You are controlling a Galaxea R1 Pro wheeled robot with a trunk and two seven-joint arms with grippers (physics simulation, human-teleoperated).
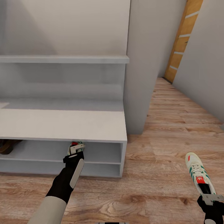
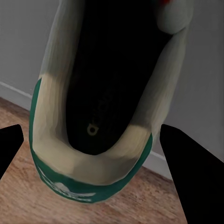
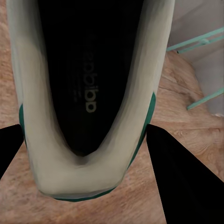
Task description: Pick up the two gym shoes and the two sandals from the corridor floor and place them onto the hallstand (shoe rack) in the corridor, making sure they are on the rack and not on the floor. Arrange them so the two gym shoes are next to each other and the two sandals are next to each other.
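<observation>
Head view: the left hand [image 1: 74, 151] reaches forward and down to the front of the hallstand [image 1: 62, 124], its open fingers around the heel of a gym shoe [image 1: 77, 146] whose toe end is tucked under the flat top, in the upper open tier. A brown sandal [image 1: 7, 146] lies in that same tier at the far left, partly cut by the picture edge. The right hand [image 1: 211, 198] sits low at the right, clamped on the heel of the second gym shoe [image 1: 198, 174], toe pointing away, over the corridor floor [image 1: 174, 124]; whether the sole touches the planks cannot be told. Left wrist view: both dark fingers [image 2: 193, 168] flank the heel collar of the first shoe [image 2: 93, 140], with a small gap on each side. Right wrist view: the fingers [image 3: 177, 172] grip the second shoe [image 3: 84, 172] at the heel, wood planks beneath.
</observation>
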